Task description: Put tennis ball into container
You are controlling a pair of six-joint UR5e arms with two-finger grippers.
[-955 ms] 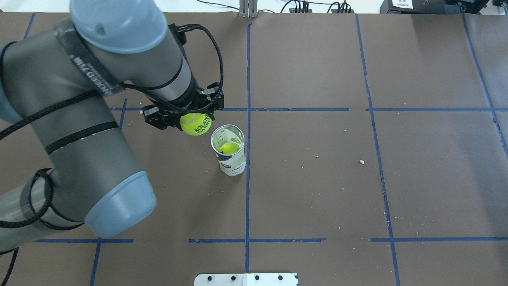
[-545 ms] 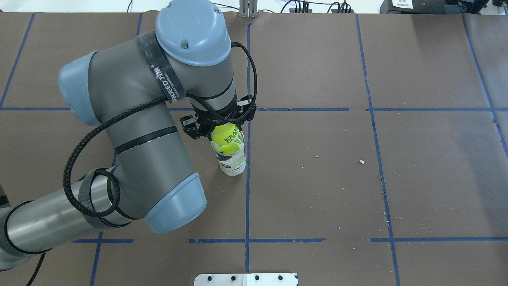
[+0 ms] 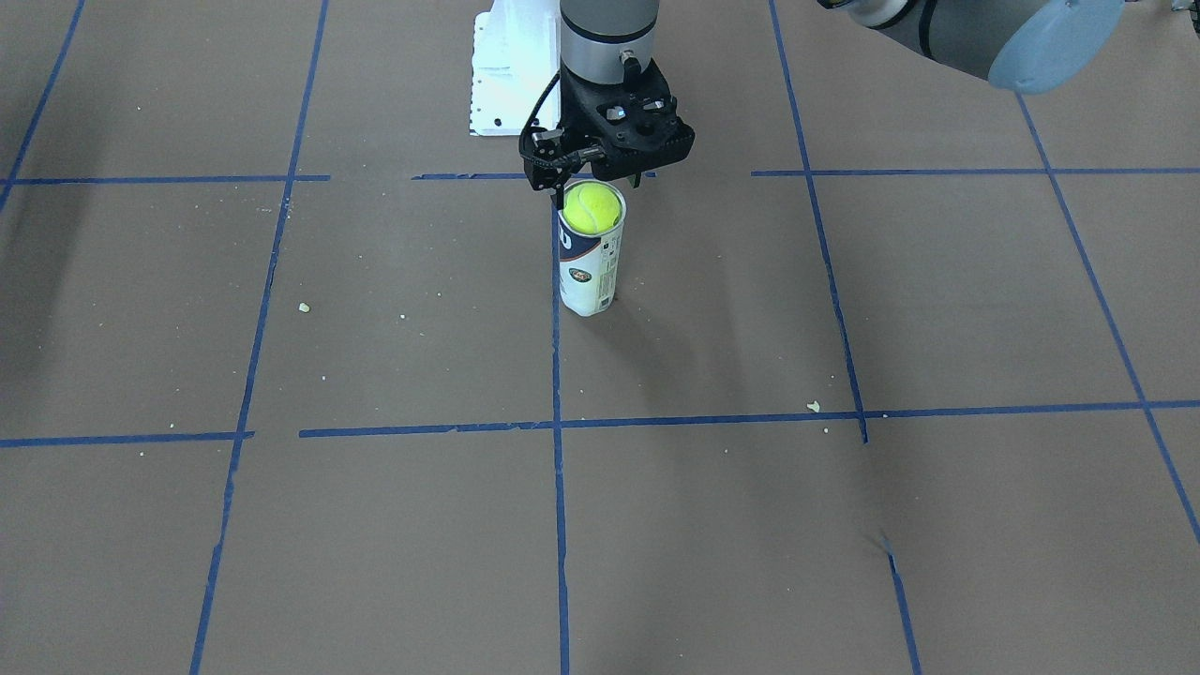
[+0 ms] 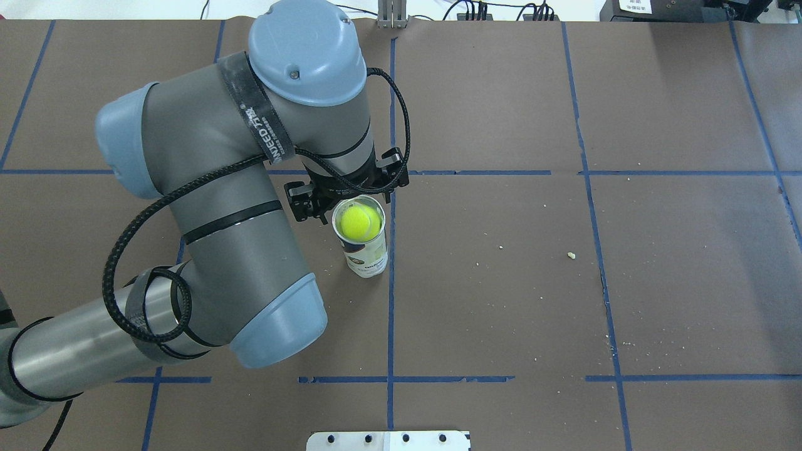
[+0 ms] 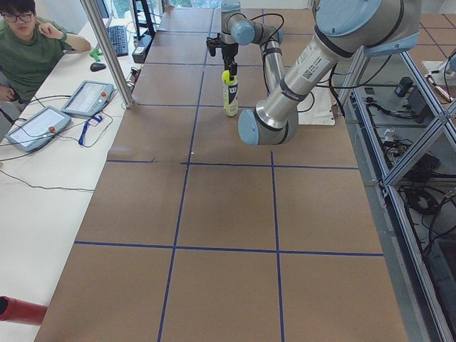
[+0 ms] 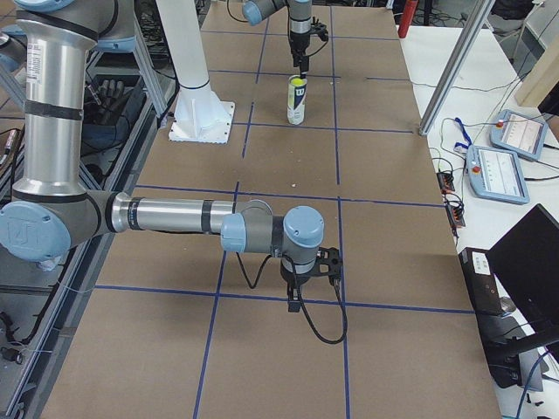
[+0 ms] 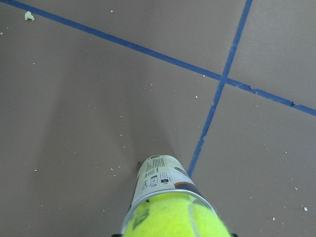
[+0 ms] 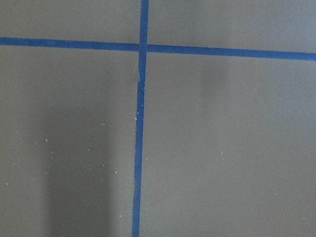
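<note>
Dropped from the left pincer (image 3: 600, 171), the tennis ball (image 3: 591, 208) now sits inside the mouth of the container (image 3: 589, 274), ringed by its rim. Half a second ago it was held just above that rim with its printed lettering showing. This pincer hangs directly over the ball, jaws spread and gripping nothing. Just below it the container stands upright on the worktop (image 3: 750, 309), unmoved. Well apart from both, the right pincer (image 6: 294, 303) points down at the worktop; whether it is open or closed cannot be told.
</note>
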